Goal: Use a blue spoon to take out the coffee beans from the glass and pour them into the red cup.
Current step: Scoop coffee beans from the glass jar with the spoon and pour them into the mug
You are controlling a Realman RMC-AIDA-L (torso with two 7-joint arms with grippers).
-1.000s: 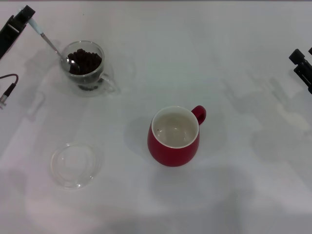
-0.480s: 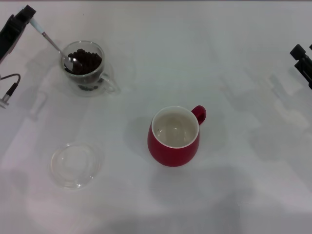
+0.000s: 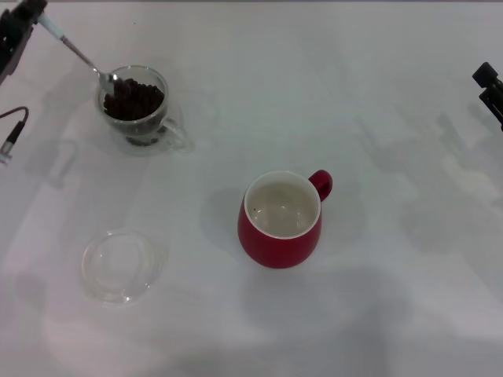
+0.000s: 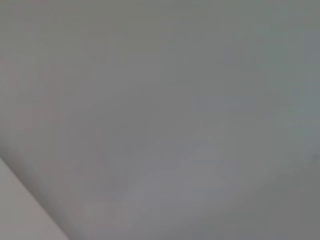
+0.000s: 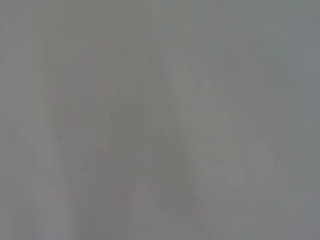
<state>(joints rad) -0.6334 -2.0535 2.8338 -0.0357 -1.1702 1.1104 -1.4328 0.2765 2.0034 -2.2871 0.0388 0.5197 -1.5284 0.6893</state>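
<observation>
At the far left of the table [image 3: 377, 94], I am seeing the blue spoon [image 3: 77, 53] slanting down into the glass [image 3: 135, 106], its metal bowl lying at the rim, on the side away from the red cup, and touching the top of the coffee beans [image 3: 135, 97]. The pale handle end is pointing up and away toward the far left corner, where my left claw [image 3: 30, 14] is pinching it; only the dark tip of that claw is showing at the picture's edge. The beans are heaping dark inside the glass, and its side handle is sticking out toward me and to the right.

The red cup [image 3: 279, 236] is standing upright near the middle of the table, well apart from the glass, its loop handle turning to the far right. Its cream inside is looking bare of beans as far as I can tell.

A flat clear round dish [image 3: 123, 265] is lying nearer to me on the left, well apart from both vessels.

My right claw [image 3: 490, 90] is sitting at the right edge, well away from everything; I cannot tell how its fingers are standing. Both wrist views are giving me only blank grey.
</observation>
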